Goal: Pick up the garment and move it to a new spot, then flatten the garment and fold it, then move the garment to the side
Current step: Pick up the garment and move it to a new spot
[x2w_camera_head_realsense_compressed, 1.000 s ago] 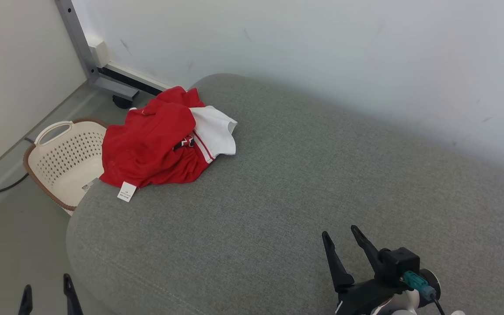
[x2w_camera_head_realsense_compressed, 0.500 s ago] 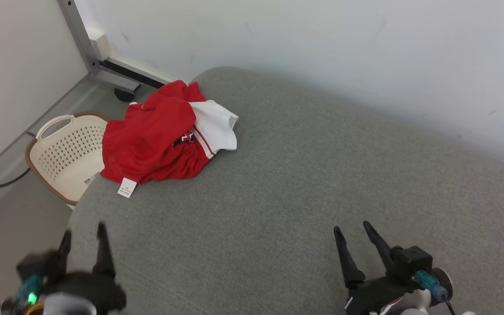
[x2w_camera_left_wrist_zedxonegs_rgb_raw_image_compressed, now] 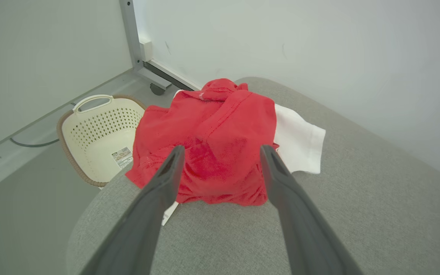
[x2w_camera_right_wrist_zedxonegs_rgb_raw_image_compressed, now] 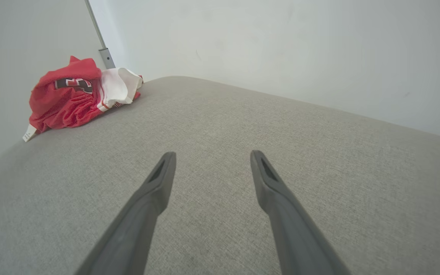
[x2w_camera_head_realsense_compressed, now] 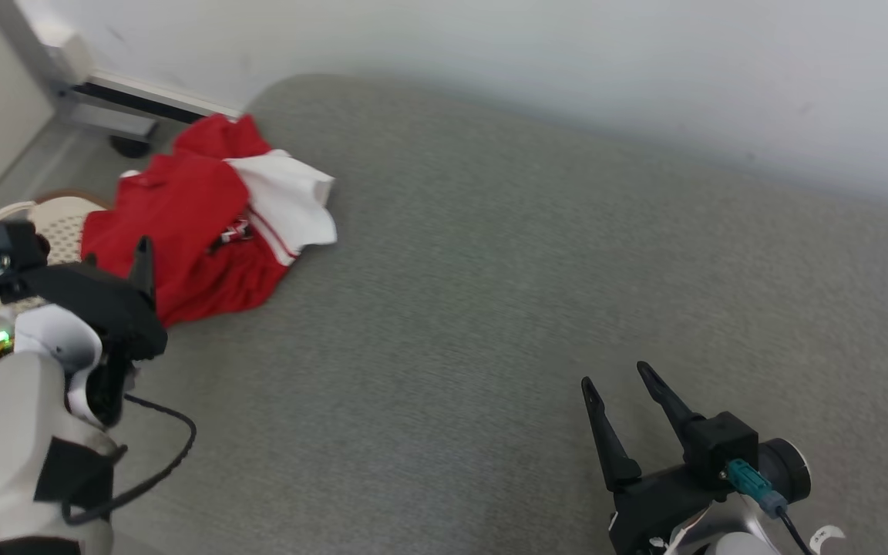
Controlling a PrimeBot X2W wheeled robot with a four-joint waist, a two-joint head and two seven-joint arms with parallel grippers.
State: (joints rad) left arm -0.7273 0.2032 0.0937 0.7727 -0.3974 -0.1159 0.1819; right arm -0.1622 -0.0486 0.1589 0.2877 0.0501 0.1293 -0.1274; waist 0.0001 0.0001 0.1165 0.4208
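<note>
A crumpled red garment (x2w_camera_head_realsense_compressed: 182,223) with a white sleeve lies at the far left end of the grey cushion (x2w_camera_head_realsense_compressed: 490,270), partly over its edge. My left gripper (x2w_camera_head_realsense_compressed: 132,266) hovers just short of the garment's near side, open, with nothing between its fingers. The left wrist view looks between those fingers at the red garment (x2w_camera_left_wrist_zedxonegs_rgb_raw_image_compressed: 212,130), and my left gripper (x2w_camera_left_wrist_zedxonegs_rgb_raw_image_compressed: 222,149) stands apart from the cloth. Over the cushion's near right part is my right gripper (x2w_camera_head_realsense_compressed: 613,374), open and empty. From my right gripper (x2w_camera_right_wrist_zedxonegs_rgb_raw_image_compressed: 212,153) the garment (x2w_camera_right_wrist_zedxonegs_rgb_raw_image_compressed: 67,99) is far off at upper left.
A cream perforated basket (x2w_camera_left_wrist_zedxonegs_rgb_raw_image_compressed: 92,100) stands on the floor beside the cushion's left end, below the garment; its wall (x2w_camera_head_realsense_compressed: 62,220) shows behind my left arm. A grey metal frame leg (x2w_camera_left_wrist_zedxonegs_rgb_raw_image_compressed: 128,38) stands in the corner. A white wall runs behind the cushion.
The head camera has turned, shifting the whole picture. My left arm has risen from the bottom edge up to the garment's near side. The right gripper has moved a little to the right.
</note>
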